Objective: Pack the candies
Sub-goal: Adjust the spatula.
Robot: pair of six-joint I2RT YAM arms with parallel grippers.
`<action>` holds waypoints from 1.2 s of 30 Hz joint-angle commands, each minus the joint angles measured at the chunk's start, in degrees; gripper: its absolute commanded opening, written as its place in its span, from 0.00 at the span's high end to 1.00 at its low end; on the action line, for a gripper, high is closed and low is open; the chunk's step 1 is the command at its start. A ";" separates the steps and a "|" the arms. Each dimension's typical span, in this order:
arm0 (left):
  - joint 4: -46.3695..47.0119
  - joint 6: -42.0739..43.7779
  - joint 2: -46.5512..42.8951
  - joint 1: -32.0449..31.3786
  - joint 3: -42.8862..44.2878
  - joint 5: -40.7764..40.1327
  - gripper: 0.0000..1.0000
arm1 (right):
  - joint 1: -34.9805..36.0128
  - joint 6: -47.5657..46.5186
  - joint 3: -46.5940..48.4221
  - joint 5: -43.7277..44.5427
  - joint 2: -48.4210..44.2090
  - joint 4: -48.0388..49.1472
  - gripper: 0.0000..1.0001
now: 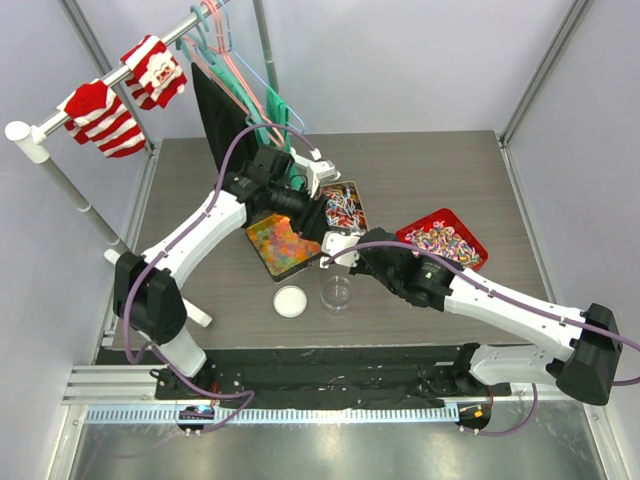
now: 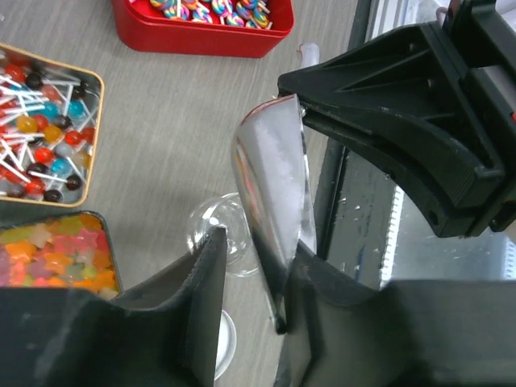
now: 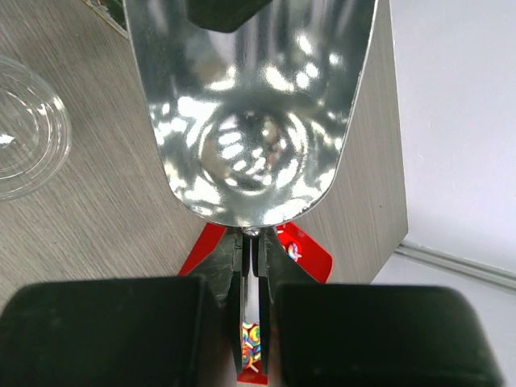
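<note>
Over grey tabletop, your right gripper clamps the scoop; left gripper straddles it narrowly, contact unclear: align squarely.

A grey wood-grain counter is enclosed by pale walls and metal posts; striped socks are hung on a rail at the back-left corner.
</note>
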 commanded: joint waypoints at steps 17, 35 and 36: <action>-5.51 6.65 -0.32 0.05 2.20 17.78 1.00 | 1.16 0.85 -0.25 -8.33 -11.91 0.67 0.42; -8.59 8.94 0.56 0.40 3.08 23.23 1.00 | 1.16 -0.55 -5.61 -9.83 -15.61 9.72 0.76; -8.59 9.03 0.56 0.40 2.90 23.06 1.00 | 1.25 -0.46 -5.61 -9.92 -15.43 9.89 0.80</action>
